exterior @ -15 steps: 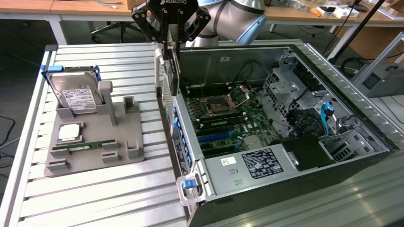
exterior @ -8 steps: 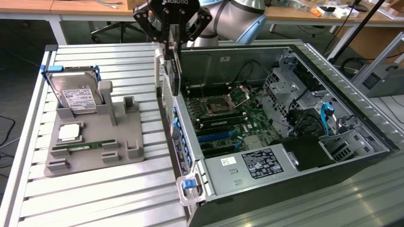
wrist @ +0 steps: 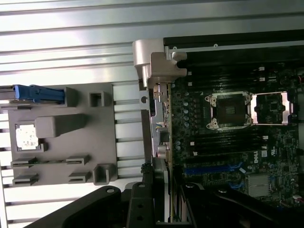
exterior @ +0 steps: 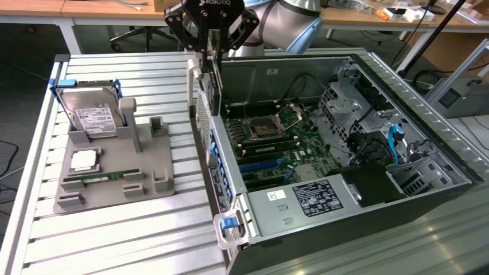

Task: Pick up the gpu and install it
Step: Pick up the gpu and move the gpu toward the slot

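Tool (exterior: 214, 50) clamping gpu (exterior: 217, 86), thin flat dark card

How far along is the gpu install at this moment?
Done: the gpu is off the gray fixture, which holds the hard drive and RAM stick. In hand: the pincer grips the card on edge, hanging over the open case beside its rear wall. Left: the card is not yet seated in the motherboard's blue slots.
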